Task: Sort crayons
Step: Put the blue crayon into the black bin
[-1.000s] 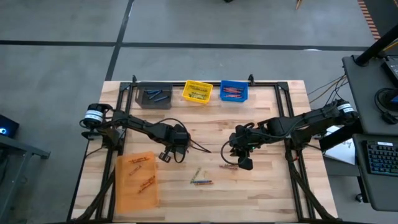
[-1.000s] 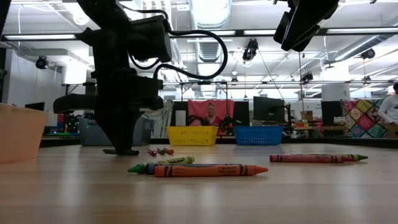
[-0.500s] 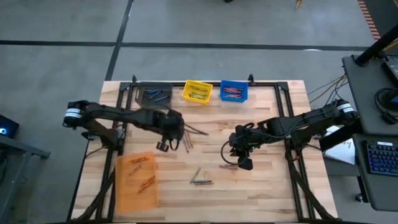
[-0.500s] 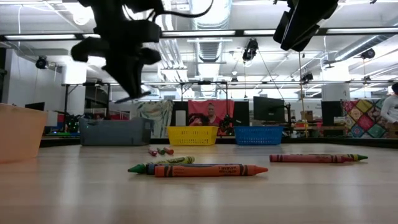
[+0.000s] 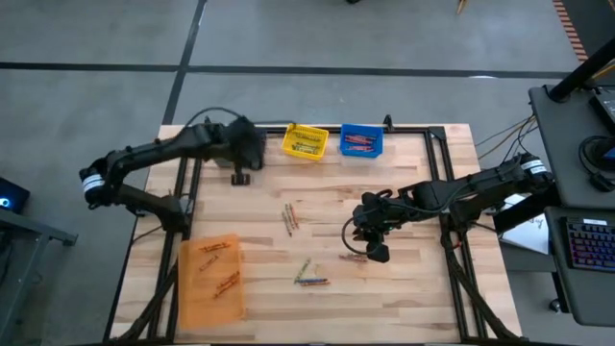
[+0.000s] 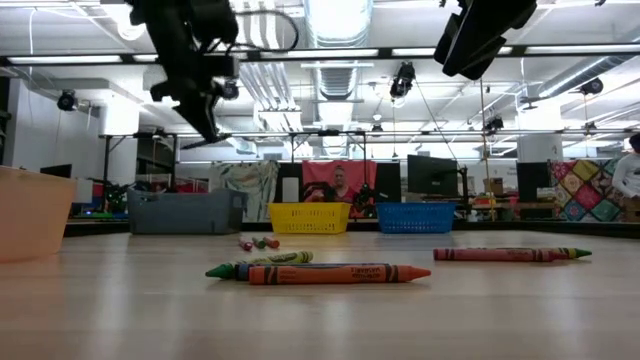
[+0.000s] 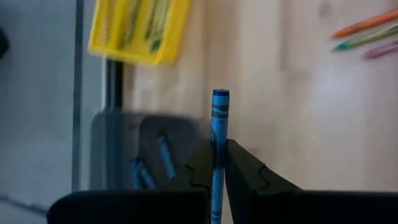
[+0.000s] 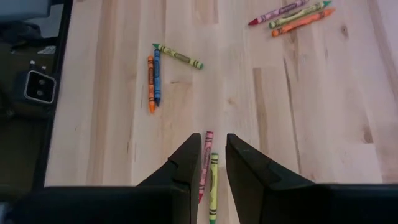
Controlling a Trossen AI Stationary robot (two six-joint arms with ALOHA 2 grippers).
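Observation:
My left gripper [image 5: 238,177] hangs high over the table's far left, by the grey bin [image 7: 118,143], shut on a blue crayon [image 7: 219,118]. More blue crayons [image 7: 165,155] lie in that bin. My right gripper [image 8: 213,146] stands open, high above a red and a yellow-green crayon [image 8: 210,168] that lie flat on the wood. Loose crayons lie in a cluster at mid-table [image 5: 288,217] and another nearer the front [image 5: 309,277]. My left gripper pinches the blue crayon between its two fingers, partway along the stick [image 7: 218,148]. The crayon lies across the fingers and its free end [image 7: 220,96] sticks out beside the fingertips. The fingers slant down from above. The crayon is lifted clear of the table.
A yellow bin [image 5: 305,141] and a blue bin [image 5: 361,141] stand along the far edge, right of the grey one. An orange bin [image 5: 211,279] with orange crayons sits at the near left. Black frame rails run along the table's left and right sides.
My left gripper has risen from the crayon cluster at mid-table and swung toward the far left edge, to the grey bin, rolling as it went. It carries the blue crayon, now lifted clear. The other crayons of that cluster stay on the wood.

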